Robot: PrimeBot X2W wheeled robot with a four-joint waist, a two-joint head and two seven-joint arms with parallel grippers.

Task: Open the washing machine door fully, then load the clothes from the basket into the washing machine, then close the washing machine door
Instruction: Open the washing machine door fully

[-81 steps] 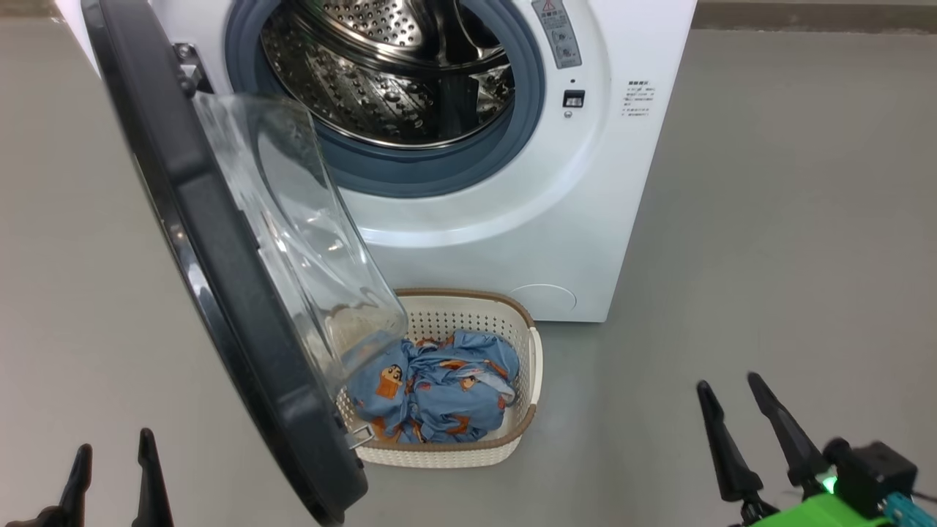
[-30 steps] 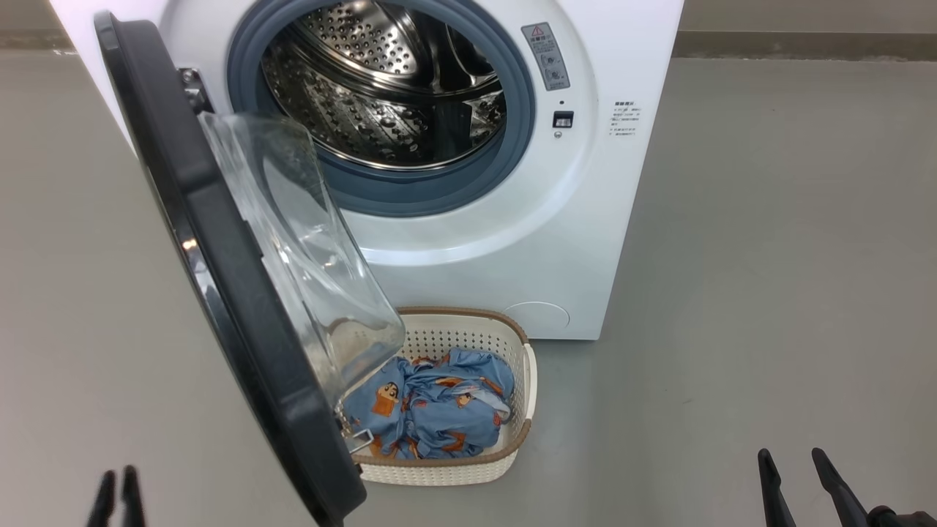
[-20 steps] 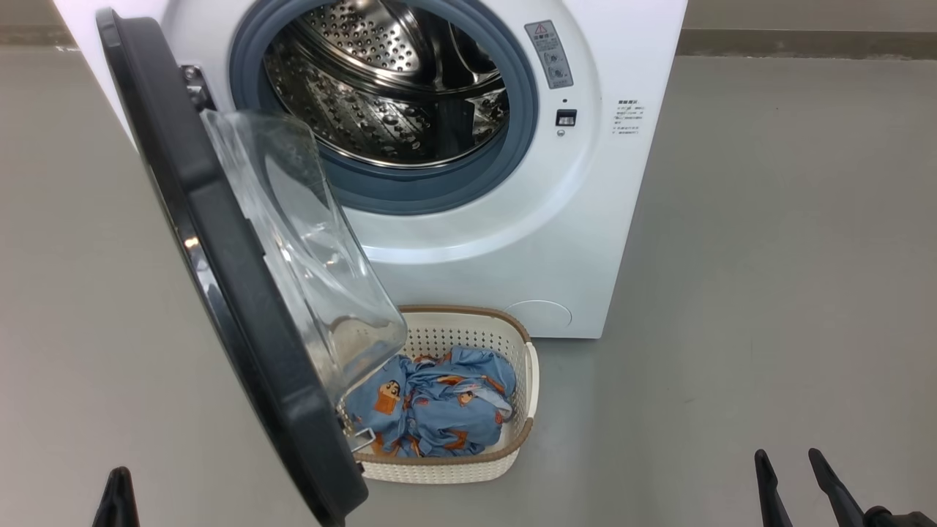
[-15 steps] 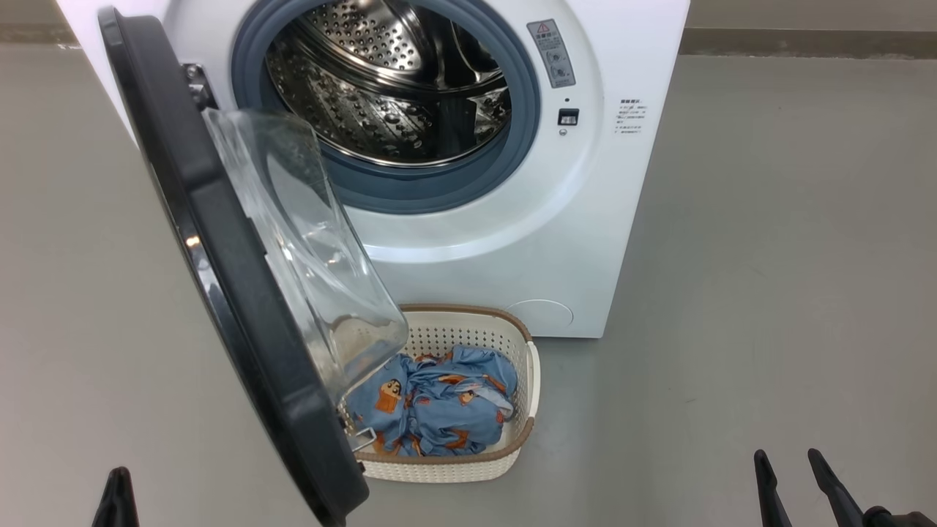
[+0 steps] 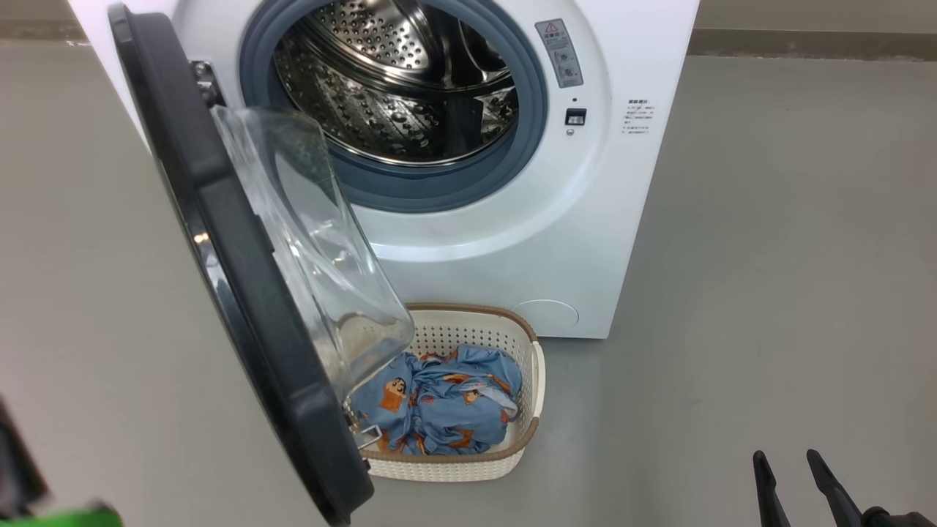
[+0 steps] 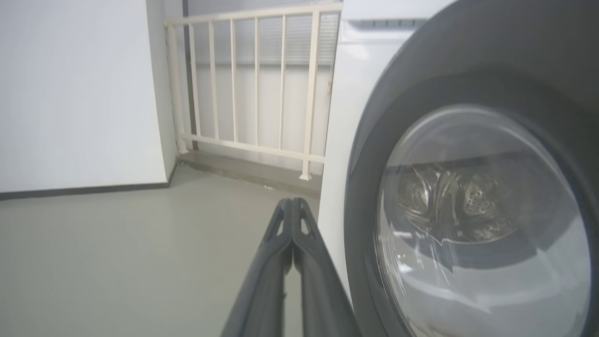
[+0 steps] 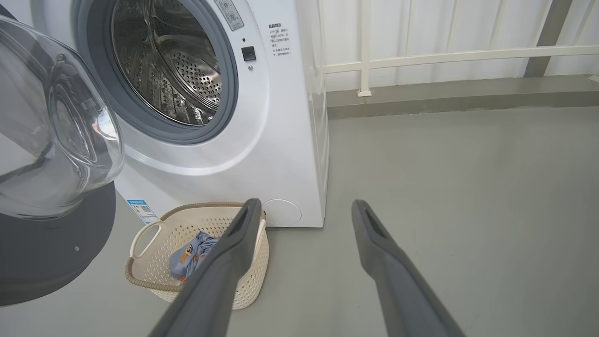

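1 washing machine [image 5: 585, 241], 1 washing machine door [image 5: 241, 293] standing open, 1 basket [image 5: 538, 366] w/ the clothes [image 5: 446, 402] inside; 2 grippers, both empty.

My left gripper [image 6: 291, 201]: its 2 fingers are pressed tight together w/ nothing between them, and the door's outer face is just to their right in the left wrist view; can't tell if they touch it. My right gripper [image 7: 305, 203]: 2 fingers spread wide, gripping nothing, w/ the basket on the floor ahead and to the left of them, hard against the machine front, approx under the door's glass bowl. Clothes are 1 crumpled blue bundle, can't count the pieces. 1 steel drum [image 5: 395, 95], bare, beyond the basket.
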